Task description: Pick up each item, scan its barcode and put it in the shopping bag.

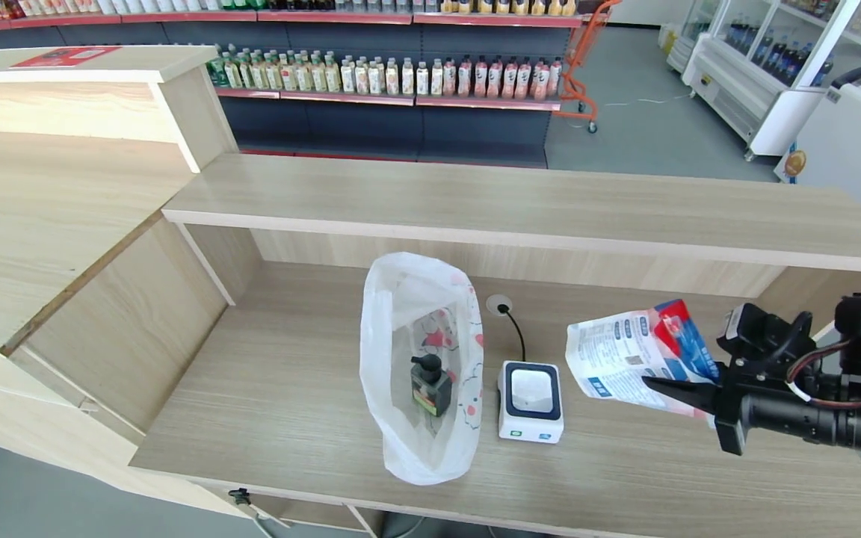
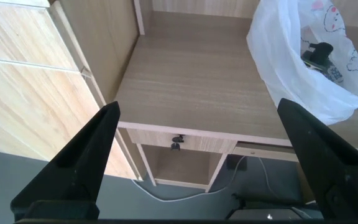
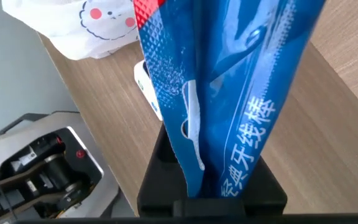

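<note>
My right gripper (image 1: 681, 390) is shut on a blue, red and white packet of floss picks, held above the counter just right of the white barcode scanner (image 1: 529, 400). The packet (image 3: 229, 93) runs up between the fingers in the right wrist view, with the scanner's edge (image 3: 146, 87) behind it. The white plastic shopping bag (image 1: 419, 366) stands open left of the scanner and holds a dark pump bottle (image 1: 430, 383). My left gripper (image 2: 197, 162) is open with nothing between its fingers, hanging off the counter's front edge, with the bag (image 2: 303, 62) and bottle (image 2: 319, 55) beyond it.
The wooden counter (image 1: 288, 403) has a raised ledge (image 1: 520, 205) at the back and a side wall at the left. The scanner's cable (image 1: 516, 332) runs to a hole in the counter. A drawer with a key (image 2: 177, 142) sits under the front edge.
</note>
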Available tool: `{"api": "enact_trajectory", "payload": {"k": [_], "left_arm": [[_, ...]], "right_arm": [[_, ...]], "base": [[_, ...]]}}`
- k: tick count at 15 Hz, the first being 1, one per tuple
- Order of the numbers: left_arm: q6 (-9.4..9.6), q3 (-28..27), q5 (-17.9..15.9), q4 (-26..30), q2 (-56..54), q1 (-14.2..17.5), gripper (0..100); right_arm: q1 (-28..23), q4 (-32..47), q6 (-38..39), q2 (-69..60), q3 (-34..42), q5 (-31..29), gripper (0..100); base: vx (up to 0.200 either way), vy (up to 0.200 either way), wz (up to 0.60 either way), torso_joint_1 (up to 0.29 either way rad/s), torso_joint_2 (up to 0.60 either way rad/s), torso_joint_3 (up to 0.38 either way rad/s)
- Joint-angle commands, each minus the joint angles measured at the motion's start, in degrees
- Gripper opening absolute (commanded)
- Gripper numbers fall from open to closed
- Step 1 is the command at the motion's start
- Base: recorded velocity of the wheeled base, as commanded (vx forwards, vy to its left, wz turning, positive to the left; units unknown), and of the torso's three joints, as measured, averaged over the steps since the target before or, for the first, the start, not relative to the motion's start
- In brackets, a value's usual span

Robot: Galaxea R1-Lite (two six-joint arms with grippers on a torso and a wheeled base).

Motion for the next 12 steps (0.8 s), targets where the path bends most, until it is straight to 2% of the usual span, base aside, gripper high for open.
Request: {"api": "enact_trajectory", "payload": {"k": [1, 4, 5, 8, 12], "left_arm": [[0.04, 0.01, -0.02, -0.04, -0.02, 0.04, 100], [0.04, 0.01, -0.02, -0.04, -0.02, 0.04, 100], [-0.31, 0.01, -0.02, -0.04, -0.02, 0.04, 100], [-0.31, 0.01, -0.02, -0.04, -0.02, 0.04, 100], [-0.31, 0.01, -0.02, -0.04, -0.02, 0.04, 100]], "right_arm": [[-0.81, -5.52, -1.48, 8.78, -0.5, 0.29, 0], [0.86, -9.65, -1.22, 12.56, -1.65, 0.73, 0], [1.74, -9.65, -1.22, 13.18, -2.09, 2.66, 0], [3.85, -9.92, -1.83, 14.14, -2.26, 2.84, 0], [3.94, -10.62, -6.23, 15.81, -1.73, 3.01, 0]], "base": [[0.2, 0.0, 0.0, -0.002, 0.0, 0.002], [0.2, 0.0, 0.0, -0.004, 0.0, -0.001], [0.0, 0.0, 0.0, 0.0, 0.0, 0.0], [0.0, 0.0, 0.0, 0.0, 0.0, 0.0], [0.0, 0.0, 0.0, 0.0, 0.0, 0.0]]}}
